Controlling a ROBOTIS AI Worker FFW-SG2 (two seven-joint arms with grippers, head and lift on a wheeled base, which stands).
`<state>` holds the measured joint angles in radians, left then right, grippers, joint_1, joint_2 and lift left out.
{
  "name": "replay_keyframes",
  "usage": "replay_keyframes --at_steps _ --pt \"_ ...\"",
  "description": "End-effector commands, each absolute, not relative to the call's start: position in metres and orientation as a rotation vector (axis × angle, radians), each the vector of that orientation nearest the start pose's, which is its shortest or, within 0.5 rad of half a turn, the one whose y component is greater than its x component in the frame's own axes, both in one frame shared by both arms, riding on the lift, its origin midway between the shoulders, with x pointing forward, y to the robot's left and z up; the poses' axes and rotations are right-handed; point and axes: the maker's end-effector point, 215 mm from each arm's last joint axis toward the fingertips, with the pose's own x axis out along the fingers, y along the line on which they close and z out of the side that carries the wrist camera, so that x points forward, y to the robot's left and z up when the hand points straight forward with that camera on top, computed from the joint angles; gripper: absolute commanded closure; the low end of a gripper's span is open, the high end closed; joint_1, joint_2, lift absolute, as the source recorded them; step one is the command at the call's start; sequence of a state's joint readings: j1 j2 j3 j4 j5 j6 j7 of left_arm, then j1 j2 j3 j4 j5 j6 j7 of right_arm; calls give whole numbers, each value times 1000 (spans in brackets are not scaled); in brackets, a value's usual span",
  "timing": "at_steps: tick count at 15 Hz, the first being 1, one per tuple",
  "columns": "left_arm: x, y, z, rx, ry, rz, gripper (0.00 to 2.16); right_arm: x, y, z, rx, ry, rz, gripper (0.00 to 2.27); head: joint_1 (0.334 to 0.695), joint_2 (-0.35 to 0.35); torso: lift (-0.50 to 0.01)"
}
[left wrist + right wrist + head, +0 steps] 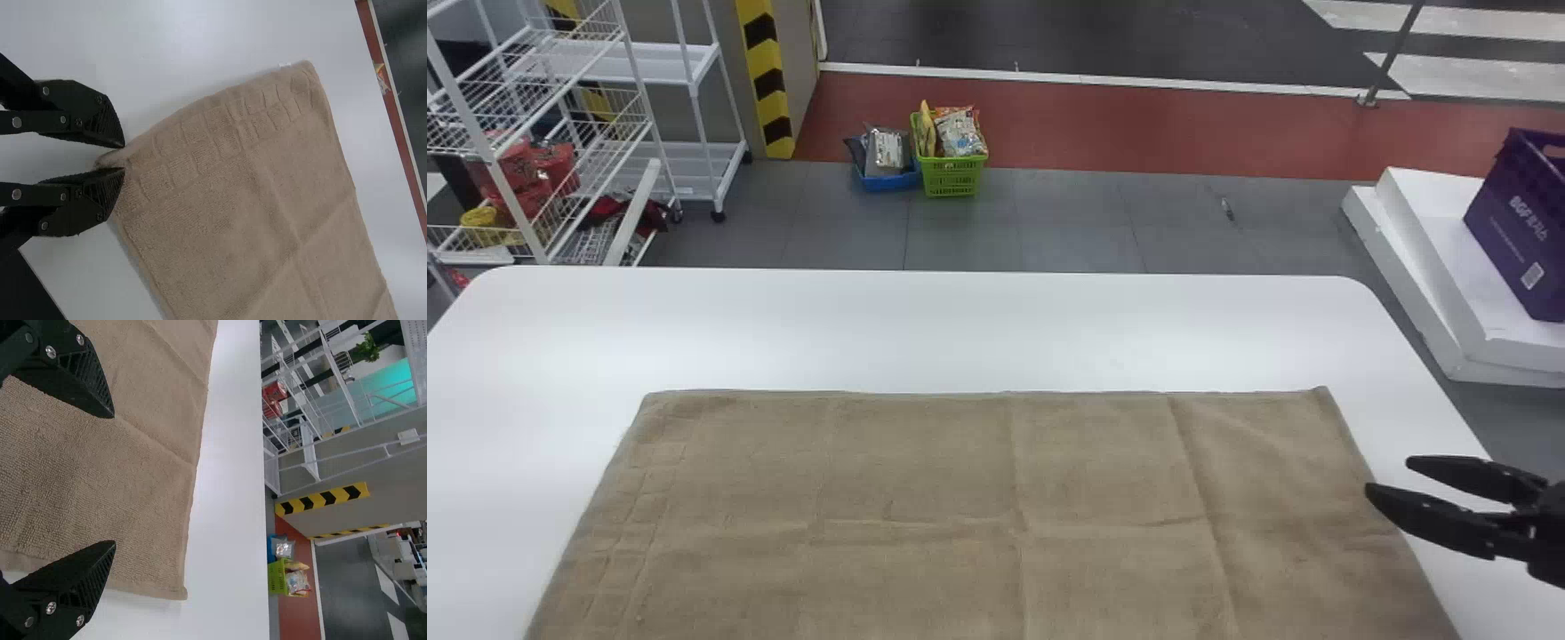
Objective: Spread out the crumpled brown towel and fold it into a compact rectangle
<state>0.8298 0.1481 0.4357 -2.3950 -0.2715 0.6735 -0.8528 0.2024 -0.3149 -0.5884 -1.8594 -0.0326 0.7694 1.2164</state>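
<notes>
With the towel (925,480) spread, folding starts: my left hand (125,157), fingers parted at its near left corner, is letting go; my right hand (1390,478) gapes.

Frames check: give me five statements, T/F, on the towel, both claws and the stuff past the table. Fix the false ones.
1. The brown towel lies spread out on the white table, with creases showing. True.
2. The right claw is shut on the towel. False: the right claw's fingers stand wide apart.
3. The left claw is at a corner of the towel. True.
4. The green basket stands on the table. False: the green basket is on the floor beyond it, beside the blue basket.
5. The purple crate rests on white slabs. True.
</notes>
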Motion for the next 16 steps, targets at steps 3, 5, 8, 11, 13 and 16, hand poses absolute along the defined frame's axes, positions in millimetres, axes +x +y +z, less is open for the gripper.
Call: replay_keyframes --at_steps 3,5,8,11,13,16 --pt "260 354 -434 266 808 -345 29 409 -398 -382 178 556 574 147 695 -89 -127" --pt "278 357 -414 230 751 -315 66 406 -404 -386 275 585 519 147 695 -81 -127" --pt "315 357 -391 153 679 -278 83 406 -408 -398 414 667 426 137 695 -85 -127" --pt "356 352 -367 61 611 -259 113 420 -397 -391 537 709 380 151 695 -85 -127" --pt "383 349 -357 15 564 -258 134 433 -387 -383 576 722 373 154 695 -70 -127" --pt "413 339 -355 -41 541 -282 147 462 -384 -357 581 696 365 151 695 -55 -127"
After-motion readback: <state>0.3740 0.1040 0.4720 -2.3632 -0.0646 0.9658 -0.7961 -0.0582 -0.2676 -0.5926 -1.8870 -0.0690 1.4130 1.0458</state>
